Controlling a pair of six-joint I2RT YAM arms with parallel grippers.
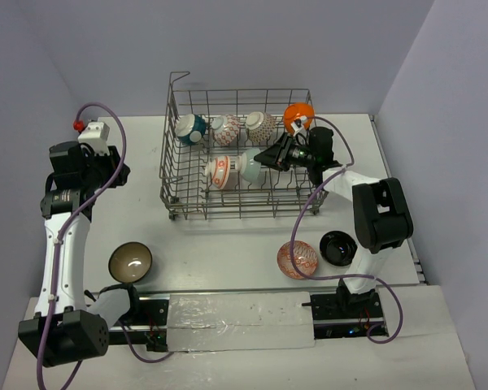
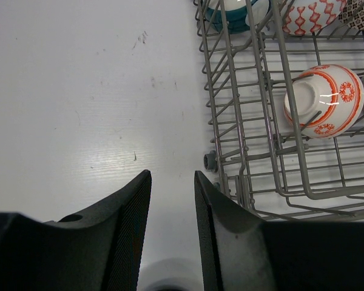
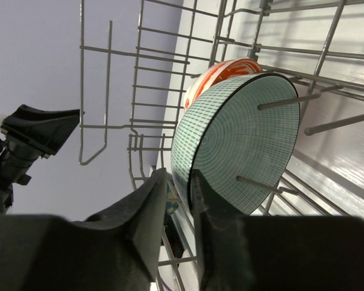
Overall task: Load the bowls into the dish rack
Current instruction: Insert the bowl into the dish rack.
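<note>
We are viewing the whole desk point(image 1: 228, 244) from overhead, while the right wrist camera is closely facing the dish rack point(image 1: 244, 213).

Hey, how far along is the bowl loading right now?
Done: six bowls stand in the rack. In hand: the right gripper is letting go of the pale green bowl inside it. Remaining: brown, red-patterned and black bowls on the table; left gripper open, empty.

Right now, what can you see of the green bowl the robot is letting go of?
The pale green bowl is round and glossy, ceramic by its look, with fine dark speckled rings inside. It stands on edge in the dish rack, between wire tines, beside a white-and-orange bowl. The right gripper is opening around its rim, one finger on each side.
</note>
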